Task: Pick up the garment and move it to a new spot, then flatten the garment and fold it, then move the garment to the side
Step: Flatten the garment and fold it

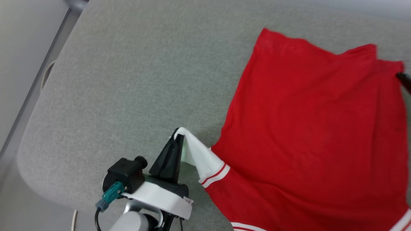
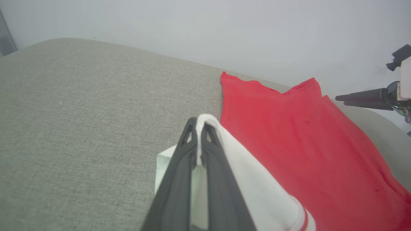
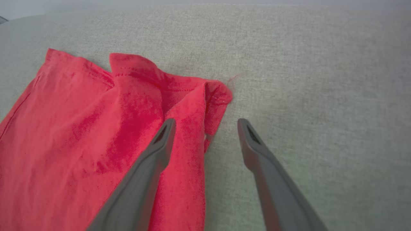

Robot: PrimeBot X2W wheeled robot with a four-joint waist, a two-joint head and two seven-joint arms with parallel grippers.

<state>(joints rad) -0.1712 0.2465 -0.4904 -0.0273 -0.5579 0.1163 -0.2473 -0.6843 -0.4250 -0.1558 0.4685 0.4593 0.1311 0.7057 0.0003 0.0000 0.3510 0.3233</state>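
Head view, from where I stand: the garment (image 1: 308, 128) lies spread over the right half of the grey padded surface (image 1: 128, 80). Its red body is mostly flat, with a few soft ripples near the far edge. At the near left corner the white sleeve (image 1: 199, 154) is lifted off the surface into a little peak, and its striped trim (image 1: 215, 175) runs where white meets red. The left gripper (image 1: 178, 133) has that peak, its two dark fingers pressed together with the sleeve's edge pinched between the tips. In the left wrist view you can see white cloth squeezed in the narrow slit between them and draping down on the right side. The rest of the sleeve hangs from the grip toward the red body, which rests on the surface.

At the garment's far right corner is the right gripper (image 3: 205, 123), its fingers spread wide and holding nothing. In the right wrist view one finger sits over the red fabric and the other over bare grey surface. The rumpled, folded-over corner of the garment lies just ahead of the gap, but whether either tip touches the cloth I cannot tell. A pale wall (image 2: 224, 32) rises behind the surface
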